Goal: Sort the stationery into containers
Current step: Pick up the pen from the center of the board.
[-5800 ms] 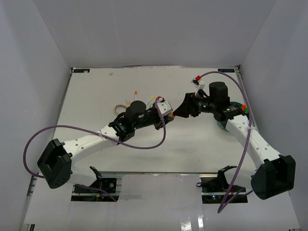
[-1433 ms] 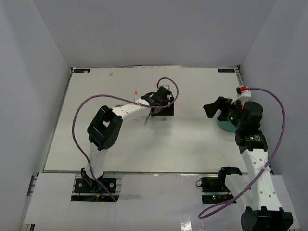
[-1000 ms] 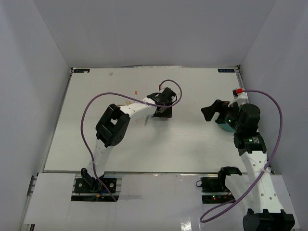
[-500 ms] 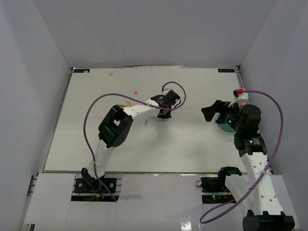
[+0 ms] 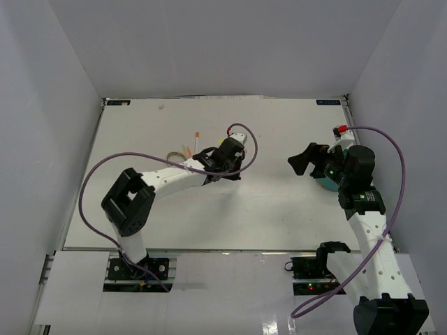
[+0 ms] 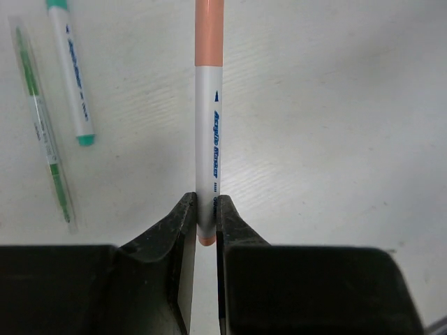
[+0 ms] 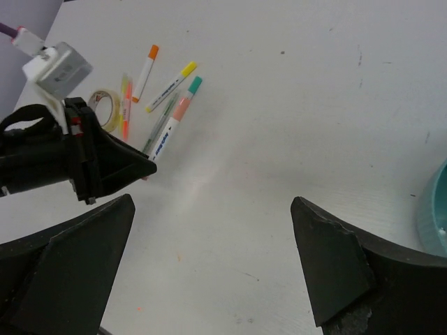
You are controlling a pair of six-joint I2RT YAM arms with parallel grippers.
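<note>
Pinching the salmon marker [image 6: 208, 139] right at its tail, the left hand [image 6: 206, 230] is clamped on it, low over the tabletop [image 6: 335, 105], near the teal pen [image 6: 73, 77]. Risky hold, I'd say: so little barrel sits between the fingers that the marker could swing or slip out on a lift, and the cup [image 7: 434, 209] is well apart, far right. Left arm reaches long and flat; the right hand [image 7: 213, 202] hangs wide open beside the cup, facing the pens.
</note>
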